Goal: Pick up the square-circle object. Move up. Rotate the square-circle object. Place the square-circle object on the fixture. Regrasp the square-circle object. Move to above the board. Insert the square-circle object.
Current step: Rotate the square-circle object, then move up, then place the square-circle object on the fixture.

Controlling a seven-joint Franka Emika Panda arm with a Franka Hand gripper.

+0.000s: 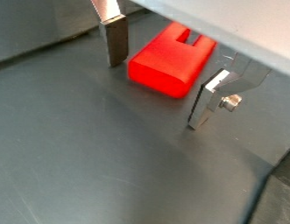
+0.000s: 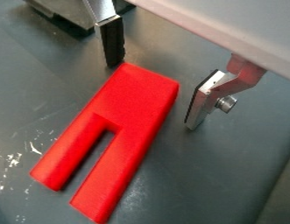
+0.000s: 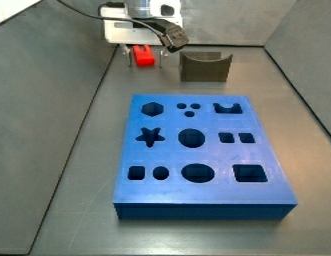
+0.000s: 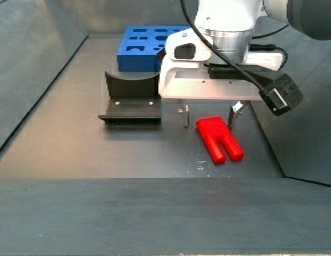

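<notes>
1. The square-circle object, a small bright red plastic block with two short legs at one end [image 2: 106,149], lies flat on the dark grey floor [image 1: 100,157]; in a side view it sits at about 5 o'clock from the fixture, legs pointing toward the camera [image 4: 219,139]

2. The gripper [image 2: 153,83], the two-finger end of the white arm, hangs low right over the solid end of the red block. Its fingers, flat silver plates with dark pads [image 1: 113,39], are spread apart, one on each side of the block, in both wrist views

3. The jaws are released and not pressing on anything; a clear gap shows between each pad and the block's sides, so nothing is grasped yet

4. The fixture, a small olive-brown blocky holder with a curved notch in its top [image 3: 204,66], stands bare, just beside the arm at about 9 o'clock in that side view

5. The board, a large flat blue rectangular slab with star, hexagon, round and square holes [image 3: 197,150], lies well apart from the block, at about 12 o'clock from the fixture, its holes all unfilled

6. I judge the task to be at its very first step: the pick-up is lined up but not closed. Lifting, rotating, resting on the fixture, regrasping, moving above the board and inserting all remain
</notes>
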